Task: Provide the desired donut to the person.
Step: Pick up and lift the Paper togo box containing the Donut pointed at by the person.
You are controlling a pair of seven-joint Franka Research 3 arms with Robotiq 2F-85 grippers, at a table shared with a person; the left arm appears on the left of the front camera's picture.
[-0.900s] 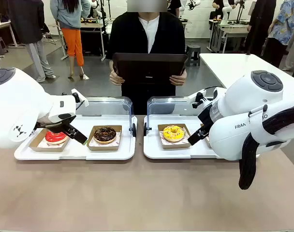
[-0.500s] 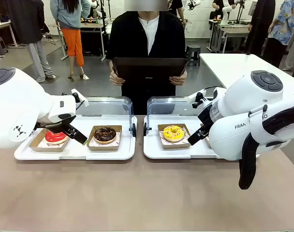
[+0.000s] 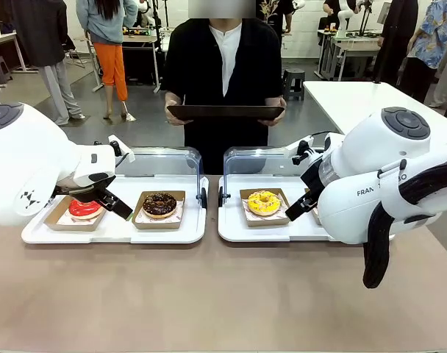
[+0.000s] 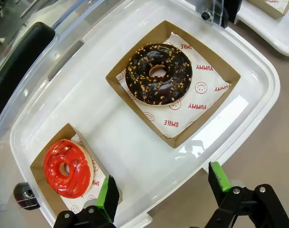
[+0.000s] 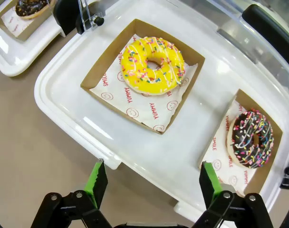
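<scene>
white trays (image 4: 111,142) hold chocolate donut (image 4: 175,80) beyond parted left gripper (image 4: 163,183), yellow donut (image 5: 135,69) beyond parted right gripper (image 5: 152,174).

Liner paper (image 4: 204,88) under choc donut (image 4: 158,73) read "SMILE" / "YUMMY". Same print on yellow donut (image 5: 153,65) liner (image 5: 135,107). Right arm (image 3: 370,184) shell showed "FRAN", rest hidden.

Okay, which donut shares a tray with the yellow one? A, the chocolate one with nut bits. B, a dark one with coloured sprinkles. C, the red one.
B: the right wrist view shows the yellow donut and a dark donut with coloured sprinkles, each in its own box, on one white tray.
</scene>
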